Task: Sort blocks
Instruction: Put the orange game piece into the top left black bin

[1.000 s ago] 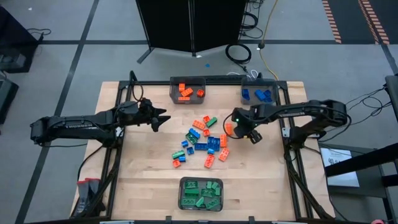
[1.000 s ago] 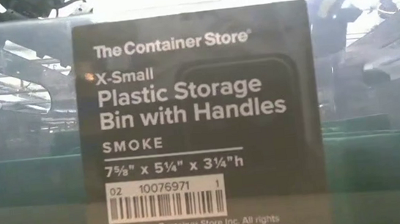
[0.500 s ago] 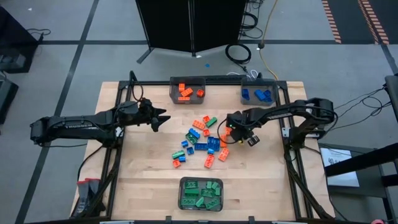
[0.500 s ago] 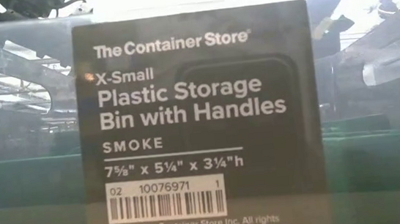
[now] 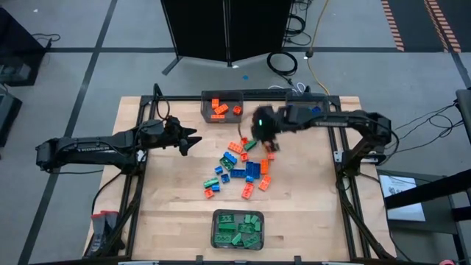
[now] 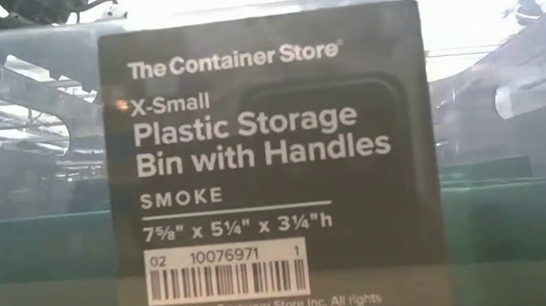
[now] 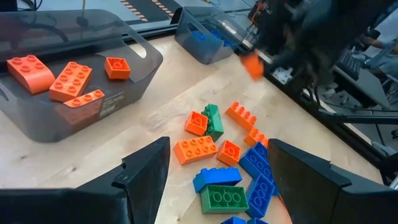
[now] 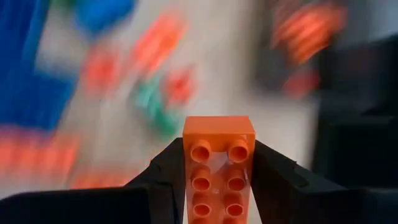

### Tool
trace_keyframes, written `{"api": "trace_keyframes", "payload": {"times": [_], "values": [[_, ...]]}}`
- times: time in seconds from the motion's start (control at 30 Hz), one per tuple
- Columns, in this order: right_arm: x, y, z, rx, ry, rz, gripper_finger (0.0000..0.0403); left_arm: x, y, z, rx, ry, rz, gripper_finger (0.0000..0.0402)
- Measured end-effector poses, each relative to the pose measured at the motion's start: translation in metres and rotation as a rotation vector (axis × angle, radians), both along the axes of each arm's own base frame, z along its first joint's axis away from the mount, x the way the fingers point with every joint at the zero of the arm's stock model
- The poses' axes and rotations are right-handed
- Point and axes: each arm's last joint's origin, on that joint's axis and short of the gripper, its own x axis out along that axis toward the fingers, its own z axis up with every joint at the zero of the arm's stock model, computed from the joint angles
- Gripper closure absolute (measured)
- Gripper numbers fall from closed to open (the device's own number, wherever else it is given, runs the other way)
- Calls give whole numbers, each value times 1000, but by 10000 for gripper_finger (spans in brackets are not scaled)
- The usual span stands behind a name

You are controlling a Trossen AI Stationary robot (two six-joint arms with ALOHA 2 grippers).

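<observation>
A loose pile of small studded plastic blocks point(image 5: 239, 168) in orange, green and blue is lying at the centre of the pale wooden bench point(image 5: 169, 213), ringed by three grey translucent plastic bins: one with orange blocks point(image 5: 222, 107) at upper centre, one with blue blocks point(image 5: 306, 110) at upper right, one with green blocks point(image 5: 238, 229) at bottom centre. The right end effector point(image 5: 266, 140) is hanging over the pile's upper edge, clamped on an orange studded brick point(image 8: 218, 165), while the left end effector point(image 5: 190, 138) is waiting left of the pile, fingers spread apart and empty. Grey taped floor is surrounding the bench.
</observation>
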Motion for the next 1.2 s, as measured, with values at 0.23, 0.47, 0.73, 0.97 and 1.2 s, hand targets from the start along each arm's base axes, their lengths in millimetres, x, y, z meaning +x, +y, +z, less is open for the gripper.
{"api": "trace_keyframes", "payload": {"times": [0.23, 0.47, 0.73, 0.97, 1.2], "values": [[29, -67, 69, 103, -680, -140, 284, 0, 0, 0, 0, 0, 0, 132], [51, -134, 44, 304, -899, -327, 284, 0, 1, 0, 11, 3, 27, 132], [90, -164, 5, 483, -794, -474, 284, -1, 1, -1, 32, 19, 41, 132], [104, -175, 9, 484, -692, -543, 233, -1, 1, -1, 32, 20, 41, 132], [104, -176, 13, 437, -660, -577, 88, -1, 1, -1, 33, 22, 40, 132]]}}
